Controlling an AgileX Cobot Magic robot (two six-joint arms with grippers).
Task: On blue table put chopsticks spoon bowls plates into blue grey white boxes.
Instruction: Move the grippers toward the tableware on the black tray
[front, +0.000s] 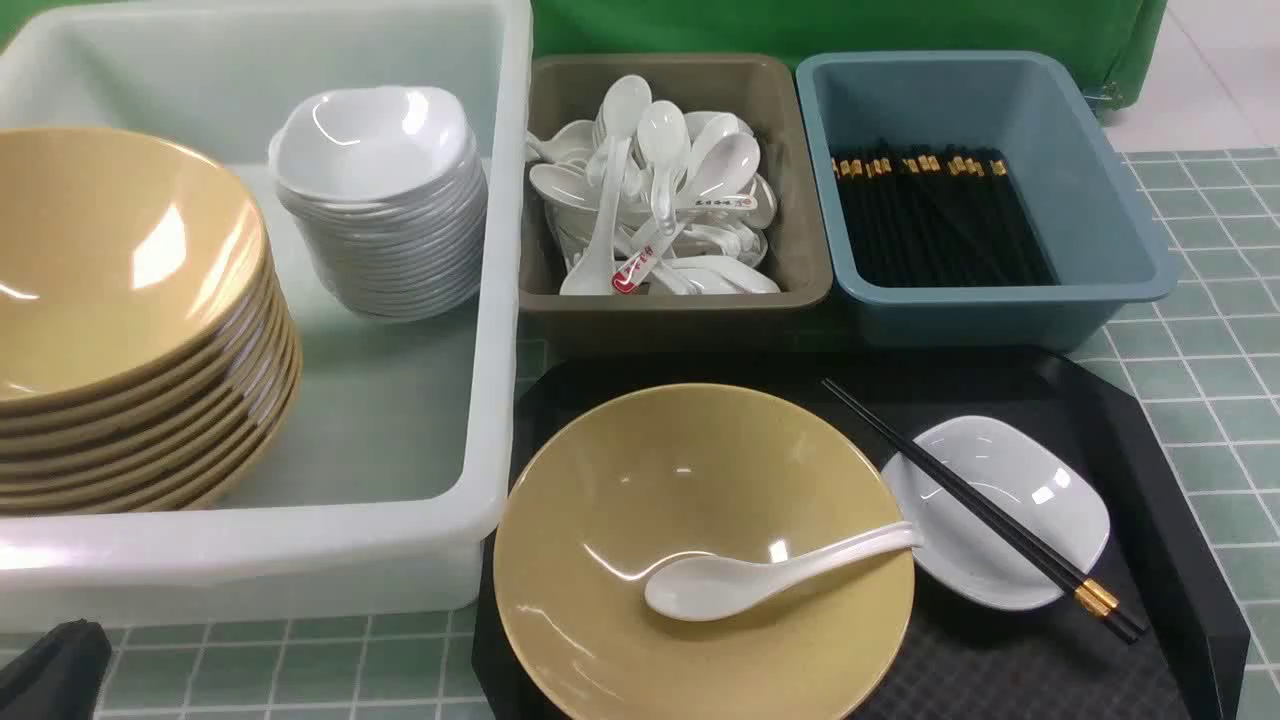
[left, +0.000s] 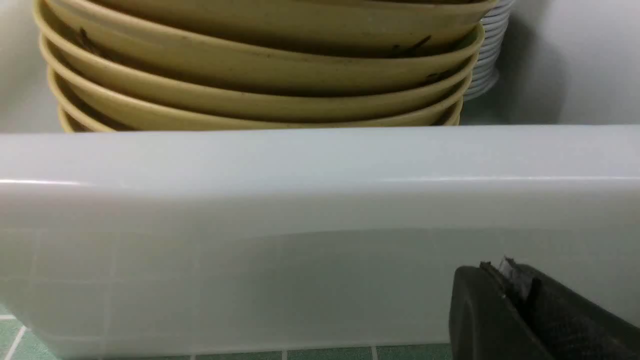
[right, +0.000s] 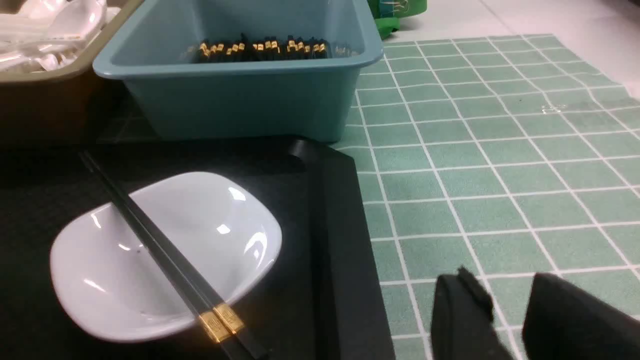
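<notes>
on black tray (front: 1175, 590), chopsticks (front: 985, 510) lie across plate (front: 1035, 470); l gripper (left: 505, 274) fingers closed, r gripper (right: 502, 283) fingers apart, empty.

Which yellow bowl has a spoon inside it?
The lone glossy mustard-tan bowl on the black textured tray: a white soup spoon lies in it. The other tan bowls sit stacked, spoonless, in the big translucent white tub.

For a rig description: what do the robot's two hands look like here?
Both are matt black. The left hand shows two blunt fingers, one finely textured, with a small pale scrap at the tips. The right hand shows two plain wedge-shaped fingers. No cables or markings show.
</notes>
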